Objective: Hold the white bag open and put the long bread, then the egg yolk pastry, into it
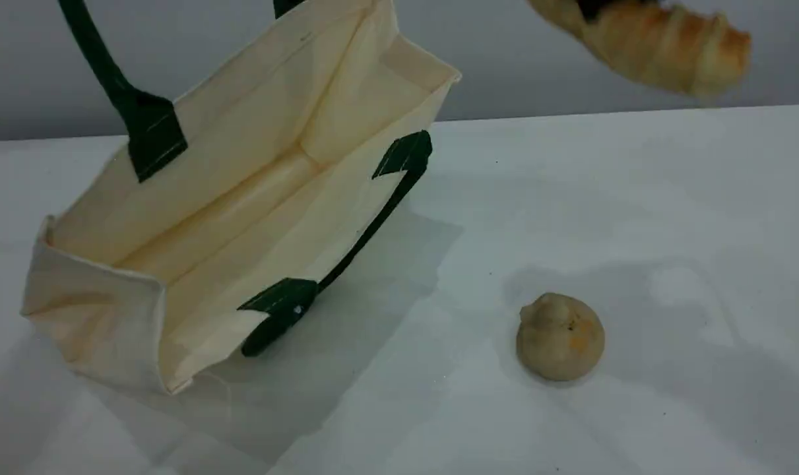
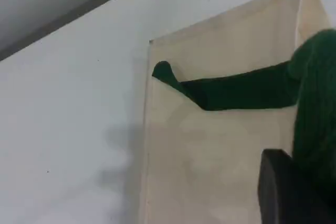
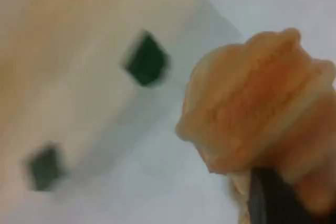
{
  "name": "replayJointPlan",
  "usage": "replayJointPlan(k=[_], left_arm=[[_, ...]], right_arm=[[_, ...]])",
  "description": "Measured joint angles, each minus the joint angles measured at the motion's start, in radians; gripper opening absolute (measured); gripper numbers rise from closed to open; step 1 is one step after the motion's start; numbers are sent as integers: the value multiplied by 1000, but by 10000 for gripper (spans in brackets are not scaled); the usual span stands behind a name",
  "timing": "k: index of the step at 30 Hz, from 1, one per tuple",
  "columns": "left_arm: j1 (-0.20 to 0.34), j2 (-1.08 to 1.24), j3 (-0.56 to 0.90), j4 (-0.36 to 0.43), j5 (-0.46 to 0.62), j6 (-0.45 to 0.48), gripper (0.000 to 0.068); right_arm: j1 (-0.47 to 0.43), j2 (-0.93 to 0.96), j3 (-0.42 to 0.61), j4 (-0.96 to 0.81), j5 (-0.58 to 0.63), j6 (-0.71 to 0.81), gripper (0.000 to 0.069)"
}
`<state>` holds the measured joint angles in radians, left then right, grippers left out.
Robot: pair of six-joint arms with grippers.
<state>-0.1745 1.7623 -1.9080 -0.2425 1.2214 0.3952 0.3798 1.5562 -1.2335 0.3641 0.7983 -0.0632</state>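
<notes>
The white bag [image 1: 254,198] stands tilted on the table's left with its mouth wide open toward the camera. Its far green handle [image 1: 102,63] is pulled up out of the scene view. In the left wrist view, my left gripper [image 2: 294,192] is shut on that green handle [image 2: 315,103], above the bag's wall [image 2: 210,171]. The long bread [image 1: 656,43] hangs in the air at the top right, clear of the table, with my right gripper [image 1: 594,6] shut on it. The right wrist view shows the bread [image 3: 257,108] blurred above the fingertip [image 3: 273,200]. The egg yolk pastry [image 1: 559,336] sits on the table right of the bag.
The bag's near handle [image 1: 366,231] droops down its front side. The white table [image 1: 670,211] ends at a grey wall [image 1: 571,86] behind.
</notes>
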Motion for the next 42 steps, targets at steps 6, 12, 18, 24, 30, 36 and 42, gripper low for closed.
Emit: replayJointPlan(k=[6, 12, 18, 24, 30, 36, 42], left_arm=[[0, 0, 0, 0, 0, 13, 74], [0, 0, 0, -29, 0, 12, 74], [0, 0, 0, -25, 0, 12, 74], [0, 0, 0, -23, 0, 12, 74], [0, 0, 0, -22, 0, 15, 74], [0, 0, 0, -23, 0, 15, 74], [0, 0, 0, -25, 0, 15, 74]], right_arm=[[59, -9, -1, 324, 6, -113, 117], [138, -3, -1, 544, -51, -148, 117], [169, 64, -1, 620, -115, -153, 113], [170, 161, -1, 629, -114, -161, 109], [170, 261, -1, 696, -166, -209, 109], [170, 351, -1, 845, -203, -319, 109], [170, 417, -1, 1068, -215, -479, 107]])
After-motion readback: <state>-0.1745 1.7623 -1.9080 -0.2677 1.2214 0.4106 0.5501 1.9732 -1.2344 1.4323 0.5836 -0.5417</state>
